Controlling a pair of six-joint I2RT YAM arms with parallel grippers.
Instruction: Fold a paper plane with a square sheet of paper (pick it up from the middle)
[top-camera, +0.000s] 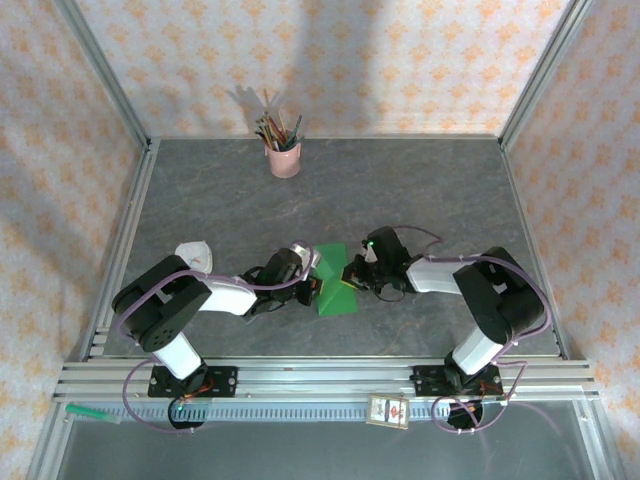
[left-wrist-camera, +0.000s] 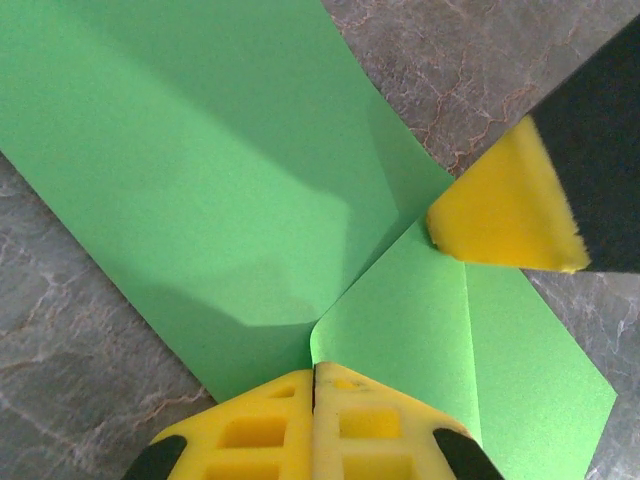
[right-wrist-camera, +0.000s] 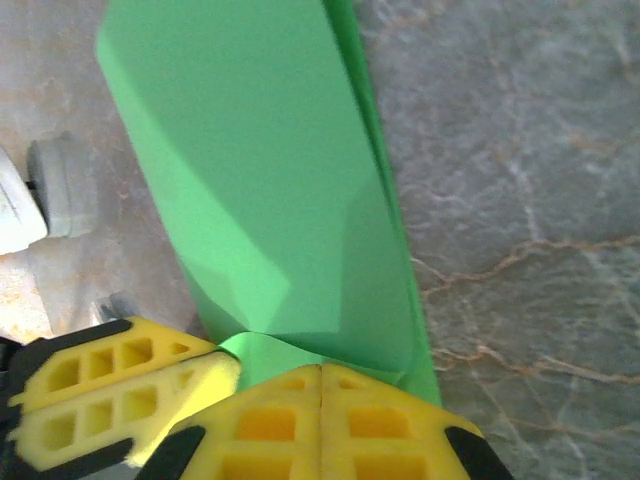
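Observation:
The square sheet of paper (top-camera: 336, 281) is bright green and partly folded, and it sits mid-table between the two arms. My left gripper (top-camera: 314, 284) is at its left side and my right gripper (top-camera: 354, 272) at its right. In the left wrist view the yellow fingers of my left gripper (left-wrist-camera: 314, 372) are shut on a raised fold of the sheet (left-wrist-camera: 220, 170), with a right fingertip (left-wrist-camera: 500, 212) pressing on the crease. In the right wrist view my right gripper (right-wrist-camera: 320, 372) is shut on the near edge of the sheet (right-wrist-camera: 270, 170), and the left fingers (right-wrist-camera: 110, 385) are close beside it.
A pink cup of pencils (top-camera: 284, 152) stands at the back of the grey table. A white crumpled object (top-camera: 196, 254) lies by the left arm. A small white card (top-camera: 388, 411) and a green pen (top-camera: 90, 411) rest on the front rail.

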